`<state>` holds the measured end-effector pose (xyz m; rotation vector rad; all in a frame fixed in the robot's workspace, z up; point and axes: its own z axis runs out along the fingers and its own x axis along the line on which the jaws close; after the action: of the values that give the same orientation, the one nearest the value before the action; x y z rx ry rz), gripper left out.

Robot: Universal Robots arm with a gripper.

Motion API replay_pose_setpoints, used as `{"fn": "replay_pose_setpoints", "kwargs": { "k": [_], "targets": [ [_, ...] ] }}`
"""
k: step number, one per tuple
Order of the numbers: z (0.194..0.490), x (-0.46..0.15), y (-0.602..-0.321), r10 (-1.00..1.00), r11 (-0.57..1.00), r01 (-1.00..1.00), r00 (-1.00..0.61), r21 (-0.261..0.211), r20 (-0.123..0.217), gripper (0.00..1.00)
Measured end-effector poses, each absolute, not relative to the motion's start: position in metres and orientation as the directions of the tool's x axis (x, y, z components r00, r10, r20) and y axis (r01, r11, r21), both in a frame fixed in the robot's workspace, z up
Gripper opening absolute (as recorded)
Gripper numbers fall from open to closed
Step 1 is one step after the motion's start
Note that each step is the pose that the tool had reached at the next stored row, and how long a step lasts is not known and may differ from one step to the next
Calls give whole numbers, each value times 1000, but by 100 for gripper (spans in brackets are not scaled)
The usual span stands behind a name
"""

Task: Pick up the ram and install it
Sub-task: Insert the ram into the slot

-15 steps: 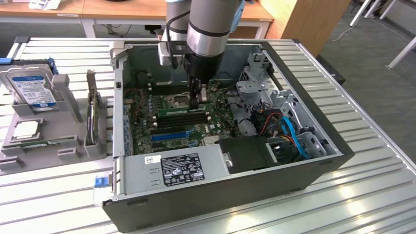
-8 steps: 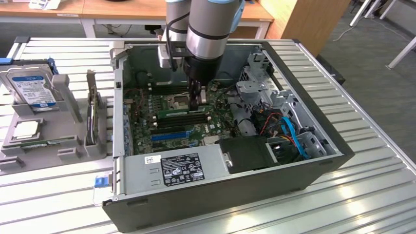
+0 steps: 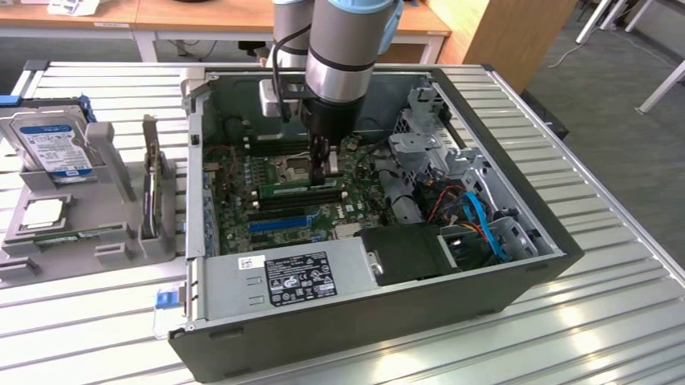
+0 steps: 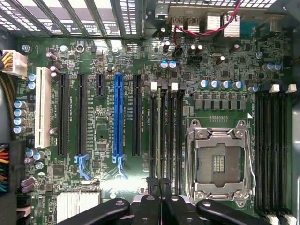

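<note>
Exterior view: open case (image 3: 428, 321) on a slatted table, arm reaching in. Beside the case, on the exterior view's left, a grey tray (image 3: 107, 249) holds 1 hard drive (image 3: 48, 144) and 1 CPU chip (image 3: 41, 212). Wrist view gives board detail instead: 1 empty socket (image 4: 218, 164), 1 blue slot (image 4: 118, 117), 1 white slot (image 4: 43, 108), and 2 banks of 4 memory slots flanking the socket. Ram (image 3: 303, 190) stands on edge in the bank between the socket and the blue slot. Its long axis runs along the slots, roughly across the exterior view. It's edge-on in the wrist view (image 4: 162, 136). Gripper (image 3: 326, 170) is clenched, tips at the ram's top edge near its exterior-right end (image 4: 161, 187). Can't tell if it pinches the ram or just rests on it
</note>
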<state>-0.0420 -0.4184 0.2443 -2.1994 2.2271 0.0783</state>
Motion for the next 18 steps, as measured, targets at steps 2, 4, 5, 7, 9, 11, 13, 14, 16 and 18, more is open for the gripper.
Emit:
{"fn": "replay_pose_setpoints", "kwargs": {
  "k": [2, 4, 5, 7, 9, 11, 13, 14, 16, 18],
  "targets": [
    [244, -42, -418, -999, 14, -1000, -15, 28, -43, 11],
    [244, -42, -418, -999, 20, -999, -21, 28, -43, 11],
    [244, -42, -418, -999, 22, -999, -24, 28, -43, 11],
    [244, -42, -418, -999, 24, -999, -26, 28, -43, 11],
    [244, -42, -418, -999, 25, -999, -26, 28, -43, 11],
    [244, -42, -418, -999, 25, -999, -26, 28, -43, 11],
    [244, -42, -419, -999, 25, -999, -26, 28, -43, 11],
    [244, -42, -419, -999, 25, -999, -26, 28, -43, 11],
    [244, -42, -420, -999, 25, -999, -26, 28, -43, 11],
    [244, -42, -420, -999, 25, -999, -26, 28, -43, 11]
  ]
}}
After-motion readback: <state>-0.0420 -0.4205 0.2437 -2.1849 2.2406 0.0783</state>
